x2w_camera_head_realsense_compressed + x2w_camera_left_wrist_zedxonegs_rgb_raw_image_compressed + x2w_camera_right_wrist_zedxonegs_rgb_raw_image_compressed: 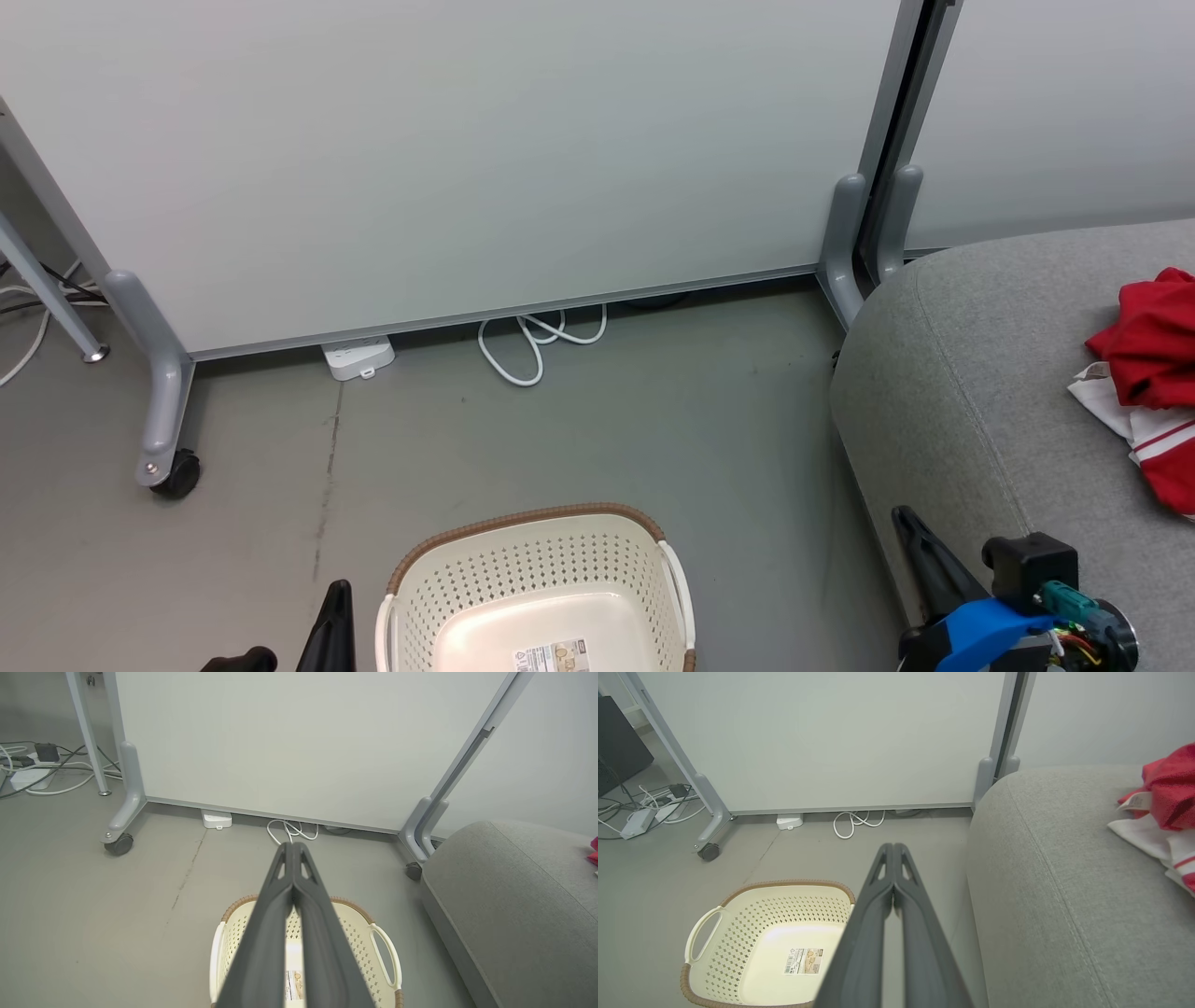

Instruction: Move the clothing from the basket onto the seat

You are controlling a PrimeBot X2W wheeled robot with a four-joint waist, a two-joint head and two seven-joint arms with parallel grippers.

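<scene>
Here, a large grey seat (971, 373) takes up the right side, near a white panel (467, 159) on wheels. On the floor (653, 420) just left of it stands the basket (523, 523), its visible bottom bare but for a label (804, 961). The clothing (1153, 345) lies heaped on the seat, red over white, well apart from the basket. It looks thin, limp and light, likely slippery; pinching a raised fold would probably hold best. The left gripper (293, 847) and right gripper (893, 847) are both closed, holding nothing.
</scene>
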